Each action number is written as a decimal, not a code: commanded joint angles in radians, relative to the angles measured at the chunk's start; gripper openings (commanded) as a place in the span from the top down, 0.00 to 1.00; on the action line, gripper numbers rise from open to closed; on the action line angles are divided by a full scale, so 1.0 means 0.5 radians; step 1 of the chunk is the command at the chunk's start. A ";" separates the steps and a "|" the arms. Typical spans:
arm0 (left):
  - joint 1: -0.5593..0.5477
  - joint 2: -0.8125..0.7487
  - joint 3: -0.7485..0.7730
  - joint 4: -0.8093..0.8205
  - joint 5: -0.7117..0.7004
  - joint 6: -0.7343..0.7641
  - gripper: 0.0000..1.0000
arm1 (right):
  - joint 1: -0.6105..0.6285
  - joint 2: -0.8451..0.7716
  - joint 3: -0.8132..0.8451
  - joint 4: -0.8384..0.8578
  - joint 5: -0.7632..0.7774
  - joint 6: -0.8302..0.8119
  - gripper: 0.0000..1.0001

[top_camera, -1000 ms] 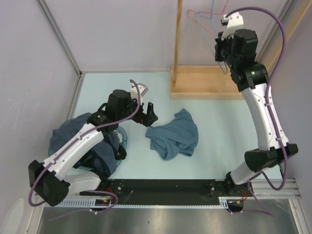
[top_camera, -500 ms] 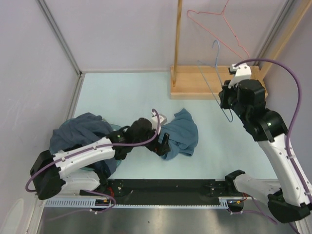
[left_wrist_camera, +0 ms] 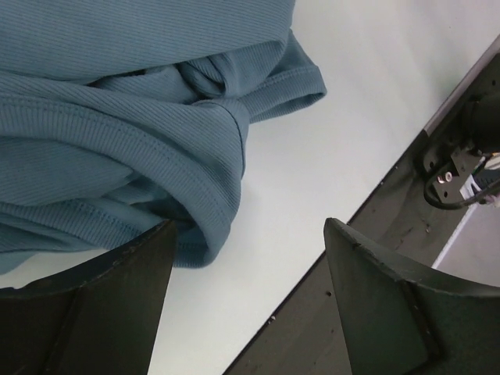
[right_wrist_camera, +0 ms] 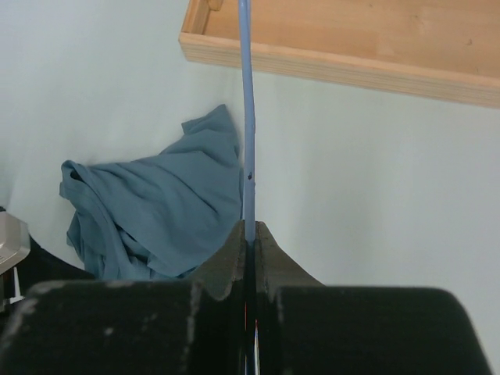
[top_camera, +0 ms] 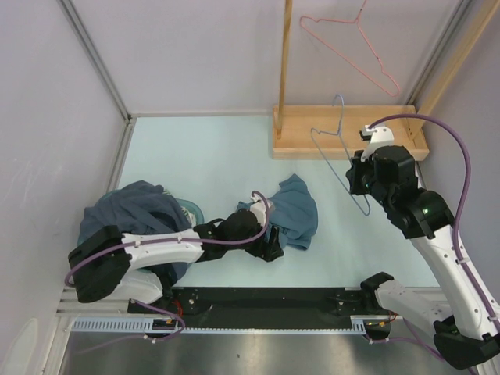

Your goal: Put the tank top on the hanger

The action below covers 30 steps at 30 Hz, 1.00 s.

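The teal-blue tank top [top_camera: 293, 212] lies crumpled on the table's middle. It also shows in the left wrist view [left_wrist_camera: 117, 133] and the right wrist view [right_wrist_camera: 156, 207]. My left gripper [top_camera: 271, 247] is open and low at the top's near-left edge. In the left wrist view my left gripper [left_wrist_camera: 248, 234] has the hem's fold between its open fingers, nearer the left one, not yet touched, with bare table beside it. My right gripper [top_camera: 355, 176] is shut on the light-blue wire hanger [top_camera: 334, 144], holding it in the air right of the top. In the right wrist view my right gripper [right_wrist_camera: 250, 230] pinches the wire of the hanger [right_wrist_camera: 248, 109].
A pink wire hanger [top_camera: 349, 45] hangs on the wooden rack post [top_camera: 285, 55], whose base [top_camera: 391, 141] sits at the back right. A dark navy heap of clothes [top_camera: 129, 215] lies at the left. The black arm rail [top_camera: 266, 301] runs along the near edge.
My left gripper has moved right and nearer, down to the tank top's near edge. My right gripper took the blue hanger down off the rack and lowered it towards the table.
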 commanded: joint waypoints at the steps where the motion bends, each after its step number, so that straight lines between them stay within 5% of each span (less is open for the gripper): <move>1: -0.011 0.110 0.028 0.202 -0.094 -0.032 0.20 | 0.011 -0.064 0.015 0.068 -0.060 0.016 1.00; 6: -0.011 0.218 0.059 0.241 -0.106 -0.038 0.22 | 0.014 -0.076 0.012 0.053 -0.063 0.012 1.00; 9: -0.011 0.273 0.038 0.373 -0.076 -0.056 0.34 | 0.011 -0.079 0.003 0.053 -0.070 0.009 1.00; 10: -0.011 0.294 0.032 0.413 -0.082 -0.063 0.43 | 0.014 -0.082 0.003 0.053 -0.070 0.006 1.00; 11: -0.008 0.298 0.022 0.459 -0.091 -0.075 0.69 | 0.008 -0.085 0.003 0.053 -0.070 0.006 1.00; 14: 0.081 0.176 0.050 0.396 -0.103 -0.090 1.00 | 0.011 -0.082 0.015 0.038 -0.079 0.003 1.00; 19: 0.430 -0.257 0.172 0.046 0.166 0.072 1.00 | 0.014 -0.094 0.058 0.056 -0.183 -0.037 1.00; 21: 0.627 -0.352 0.384 -0.349 0.228 0.277 1.00 | 0.011 -0.094 0.067 0.087 -0.275 -0.043 1.00; 26: 1.050 -0.292 0.767 -0.945 0.399 0.673 1.00 | 0.023 -0.054 0.028 0.310 -0.606 0.000 1.00; 30: 1.329 -0.178 0.847 -0.979 0.592 0.753 1.00 | 0.045 -0.045 0.012 0.482 -0.793 0.028 1.00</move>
